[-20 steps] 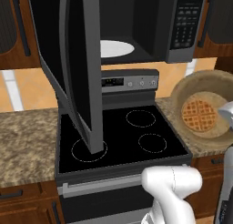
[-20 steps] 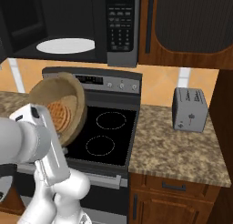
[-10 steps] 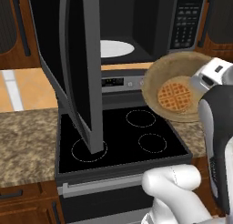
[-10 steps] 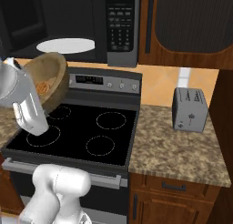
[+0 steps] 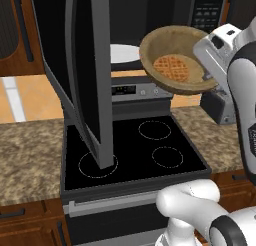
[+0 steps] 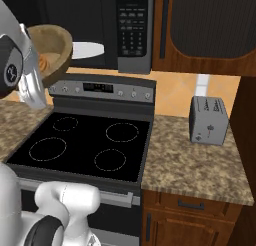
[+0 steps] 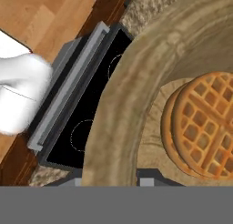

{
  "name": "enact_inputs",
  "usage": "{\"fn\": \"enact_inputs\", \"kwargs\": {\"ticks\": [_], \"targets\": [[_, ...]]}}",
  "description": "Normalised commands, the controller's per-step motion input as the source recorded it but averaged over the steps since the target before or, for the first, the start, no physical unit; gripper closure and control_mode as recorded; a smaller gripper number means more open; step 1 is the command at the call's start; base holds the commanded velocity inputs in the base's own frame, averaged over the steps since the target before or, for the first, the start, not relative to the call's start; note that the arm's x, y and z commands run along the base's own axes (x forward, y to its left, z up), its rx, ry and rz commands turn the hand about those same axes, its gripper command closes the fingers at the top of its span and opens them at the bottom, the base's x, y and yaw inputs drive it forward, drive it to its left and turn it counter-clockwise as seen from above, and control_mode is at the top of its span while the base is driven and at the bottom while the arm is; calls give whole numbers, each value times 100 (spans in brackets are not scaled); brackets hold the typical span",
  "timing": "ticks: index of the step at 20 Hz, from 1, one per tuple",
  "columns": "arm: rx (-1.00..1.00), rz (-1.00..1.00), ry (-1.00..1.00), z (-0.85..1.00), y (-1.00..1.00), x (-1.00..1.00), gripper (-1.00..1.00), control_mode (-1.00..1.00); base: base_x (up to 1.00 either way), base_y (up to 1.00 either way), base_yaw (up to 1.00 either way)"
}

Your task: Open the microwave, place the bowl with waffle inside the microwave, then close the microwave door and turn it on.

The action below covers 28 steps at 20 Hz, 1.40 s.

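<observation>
My gripper (image 5: 204, 70) is shut on the right rim of the tan bowl (image 5: 172, 60), which hangs tilted in the air above the stove. A round waffle (image 5: 174, 68) lies in its hollow. In the hand view the bowl's rim (image 7: 113, 127) runs down between my two fingertips, with the waffle (image 7: 205, 123) to the right. The bowl hangs just in front of the microwave's (image 5: 150, 12) open cavity, where a white round plate (image 5: 122, 54) lies. The microwave door (image 5: 90, 75) stands swung wide open at the left. From the right, the bowl (image 6: 52, 42) sits left of the keypad (image 6: 132, 27).
The black-topped stove (image 5: 135, 150) lies below the bowl, with granite counter (image 6: 195, 165) on both sides. A small grey toaster (image 6: 208, 121) stands on the right counter. The open door juts out over the stove's left burners. Wooden cabinets flank the microwave.
The arm has carried the bowl with the waffle up and to the left, from beside the stove to in front of the microwave opening. The door has stayed open.
</observation>
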Motion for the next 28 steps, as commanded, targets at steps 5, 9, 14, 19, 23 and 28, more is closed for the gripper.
{"fn": "enact_inputs", "kwargs": {"ticks": [5, 9, 14, 19, 23, 28], "targets": [[29, -2, -23, -2, 34, 77, 100, -100, 0, 0, 0], [21, 0, -6, 0, 30, 88, 100, -100, 0, 0, 0], [1, 0, 5, -6, 60, 98, 100, -100, 0, 0, 0], [0, 0, 3, 0, 44, 97, 100, -100, 0, 0, 0], [1, -3, 1, 2, 0, 88, 100, -100, 0, 0, 0], [0, -8, 9, 4, 0, 91, 100, -100, 0, 0, 0]]}}
